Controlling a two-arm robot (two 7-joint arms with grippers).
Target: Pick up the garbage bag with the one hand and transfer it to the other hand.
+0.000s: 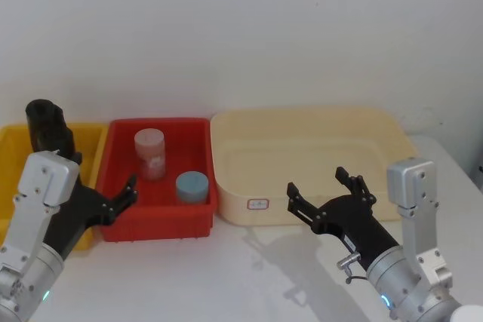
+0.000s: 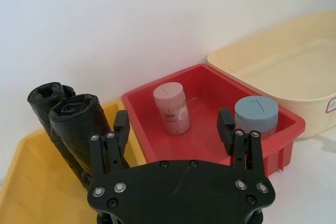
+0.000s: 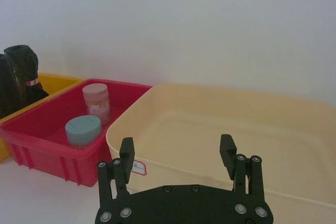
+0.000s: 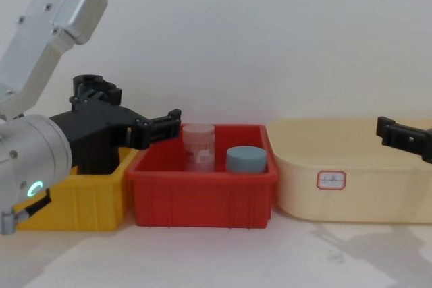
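Two black garbage bag rolls point(image 2: 79, 124) stand upright, side by side, in the yellow bin point(image 2: 37, 182).

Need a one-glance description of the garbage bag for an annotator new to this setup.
Three bins line the white wall: yellow bin on the robot's left, red bin in the middle, cream bin on the right. The garbage bag rolls stand in the yellow bin. They are the only black, crinkled things in any bin; the red bin's two jars are pale and smooth.
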